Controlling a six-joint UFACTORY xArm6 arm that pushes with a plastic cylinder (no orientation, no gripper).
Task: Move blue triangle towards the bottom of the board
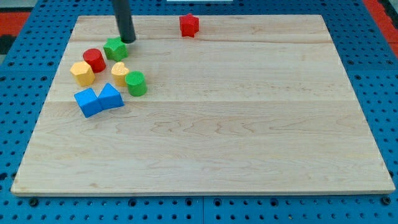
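One small blue triangle (111, 97) sits left on the board (249, 124), touching a blue cube (87, 102). Probably light, hard, slidey. No pincer here; my tip (129, 40) is beside a green block (115, 48). I'd push its top edge.

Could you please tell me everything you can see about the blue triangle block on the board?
The blue triangle is a small, solid-looking wedge with a matte, plastic-like surface, lying flat on the wooden board near the view's left edge. Its left side touches a blue cube-like block. A green cylinder stands just above and to its right, apparently not touching it. My tip is well above it, beside a green block, not touching the triangle.
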